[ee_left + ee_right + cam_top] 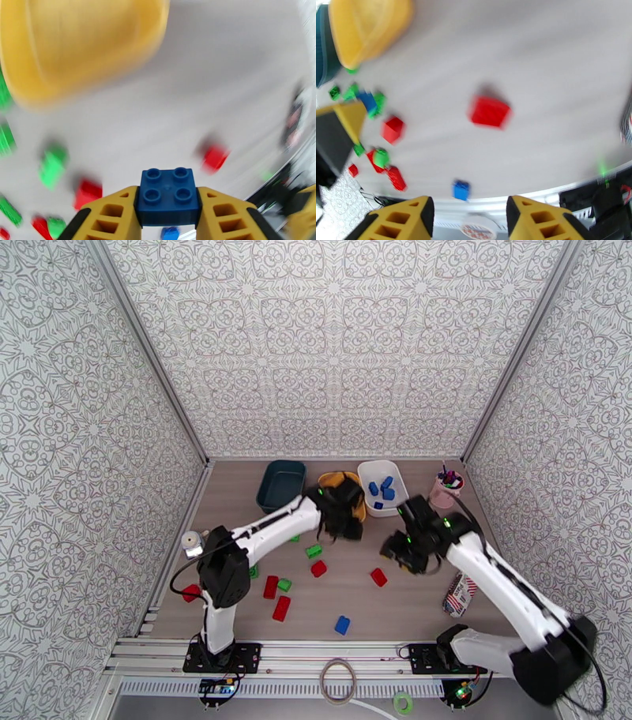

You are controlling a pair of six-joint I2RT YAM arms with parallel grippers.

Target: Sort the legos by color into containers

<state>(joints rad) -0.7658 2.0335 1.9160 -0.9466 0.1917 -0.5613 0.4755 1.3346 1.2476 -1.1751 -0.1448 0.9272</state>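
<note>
My left gripper (341,512) hovers at the near side of the yellow tub (341,479), shut on a dark blue brick (168,195) that sits between its yellow fingers (114,215). The teal tub (280,485) stands left of the yellow one. To its right, the white tub (381,486) holds several blue bricks. My right gripper (403,552) hangs open with nothing between its fingers (401,219), above a red brick (489,112). Red, green and blue bricks lie loose on the table, among them a red one (318,568), a green one (314,551) and a blue one (342,624).
A pink cup with pens (446,491) stands right of the white tub. A flag-patterned packet (458,594) lies near the right arm. A small white cylinder (191,541) sits at the left edge, with a red brick (191,592) near it.
</note>
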